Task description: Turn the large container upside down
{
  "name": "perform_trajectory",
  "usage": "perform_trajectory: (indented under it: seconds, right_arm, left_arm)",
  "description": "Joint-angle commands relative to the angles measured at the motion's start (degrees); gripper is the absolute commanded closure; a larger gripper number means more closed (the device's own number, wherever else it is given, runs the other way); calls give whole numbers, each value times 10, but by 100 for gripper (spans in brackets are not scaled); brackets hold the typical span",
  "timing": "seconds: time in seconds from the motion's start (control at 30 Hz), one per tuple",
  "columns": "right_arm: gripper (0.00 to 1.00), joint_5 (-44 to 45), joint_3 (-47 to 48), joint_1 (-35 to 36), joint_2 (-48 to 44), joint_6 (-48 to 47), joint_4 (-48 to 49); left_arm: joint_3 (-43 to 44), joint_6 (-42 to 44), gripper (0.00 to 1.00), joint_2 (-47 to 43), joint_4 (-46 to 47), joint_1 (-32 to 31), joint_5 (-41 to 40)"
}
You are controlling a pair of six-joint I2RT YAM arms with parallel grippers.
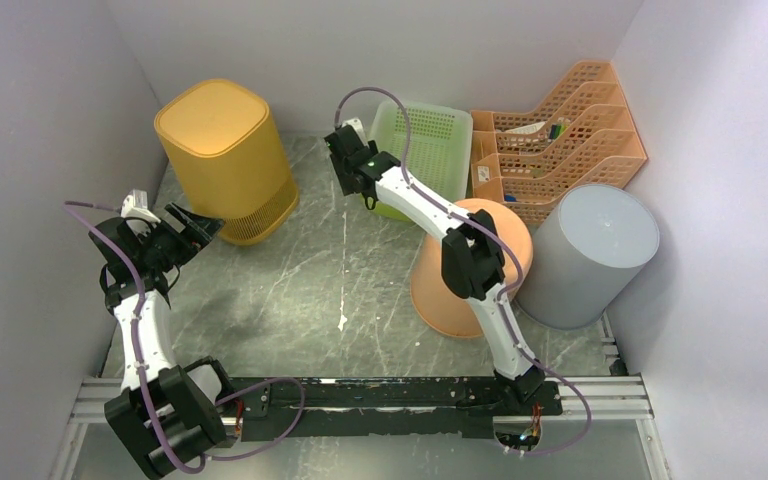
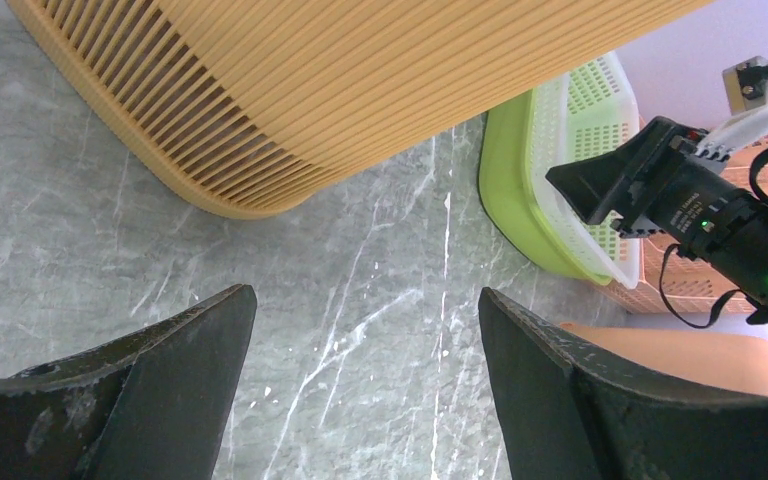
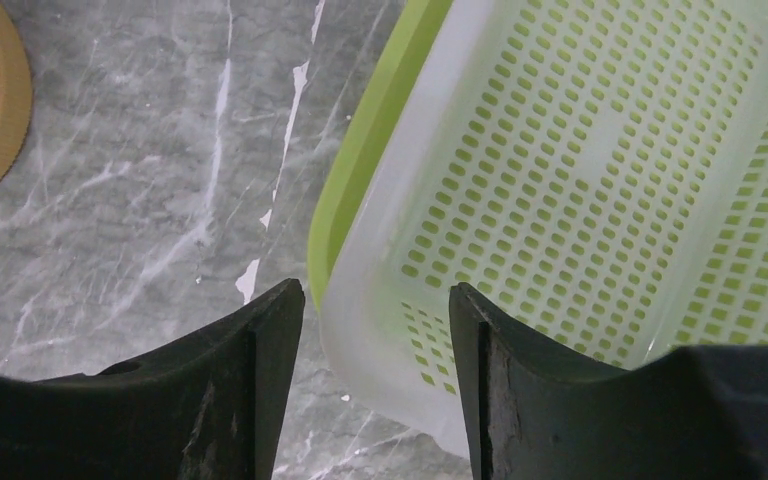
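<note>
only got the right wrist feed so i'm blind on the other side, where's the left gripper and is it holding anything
observer: The left gripper is open and empty, well above the table beside the yellow bin.
operator: ok and what's under my own arm
observer: An orange bucket sits tipped over beneath the right arm, with a grey bin beside it on the right.
</note>
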Motion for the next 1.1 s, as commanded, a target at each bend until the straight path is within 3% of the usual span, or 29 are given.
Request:
perform_trajectory:
  seconds: [0.0, 0.2, 0.37, 0.87, 1.07]
  right_arm:
    - [45, 11, 22, -8, 26, 4, -8]
    - [51, -1, 19, -23, 29, 8, -7]
    - [100, -7, -9, -26, 6, 5, 11]
    - [100, 8, -69, -25, -205, -34, 88]
    - [100, -59, -83, -21, -276, -35, 86]
  left_arm:
    - [-3, 0, 7, -10, 11, -5, 17]
    - [-7, -3, 7, -9, 17, -6, 22]
    - [-8, -2, 7, -7, 19, -7, 22]
    - [5, -2, 7, -11, 5, -8, 17]
    - [18, -23, 7, -26, 5, -8, 14]
